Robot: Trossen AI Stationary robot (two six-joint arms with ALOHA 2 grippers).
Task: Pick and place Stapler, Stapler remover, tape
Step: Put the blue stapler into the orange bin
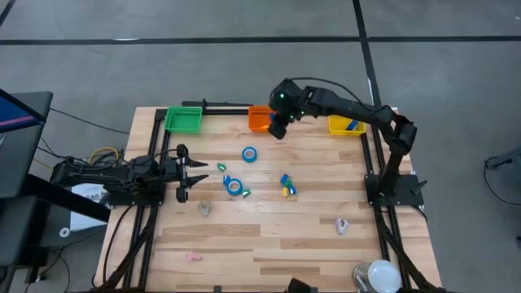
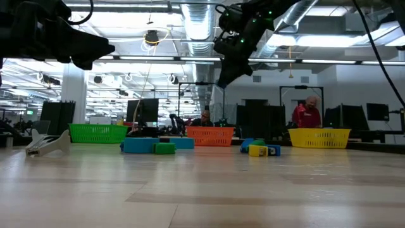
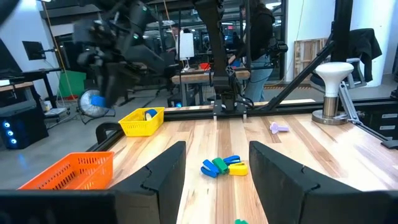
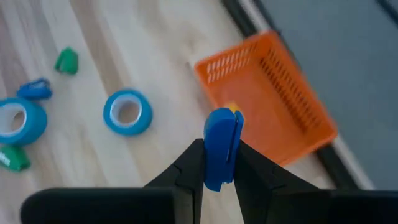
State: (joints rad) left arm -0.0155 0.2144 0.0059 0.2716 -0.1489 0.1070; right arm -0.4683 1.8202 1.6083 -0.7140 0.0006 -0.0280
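Pinched between the right end effector's (image 4: 217, 163) dark fingers (image 4: 189, 168), a small blue stapler (image 4: 221, 147) fills the near part of the right wrist view, hanging beside the orange bin (image 4: 273, 102). From above, that same end effector (image 1: 278, 126) covers most of its load, so only the wrist camera shows clearly what is held. At table height the arm comes in from above and its tip is hard to make out against the ceiling.

On the wooden surface (image 1: 269, 236), one blue tape roll (image 1: 249, 154) lies alone near the orange bin (image 1: 259, 120), and a second tape roll (image 1: 234, 186) lies nearer the middle with small green and blue pieces just beside it; those pieces are too small to name. A blue-green-yellow cluster of staplers (image 1: 286, 185) sits to the right of that. The yellow bin (image 1: 346, 125) holds something blue, partly hidden by the right arm. The green bin (image 1: 184, 120) stands at the far left corner.

The left end effector (image 1: 191, 171) hovers at the left edge of the surface, its fingers (image 3: 163, 174) spread with nothing between them; past them its own camera sees the stapler cluster (image 3: 222, 167). A white lamp (image 1: 381, 275) is cut off at the near right edge.
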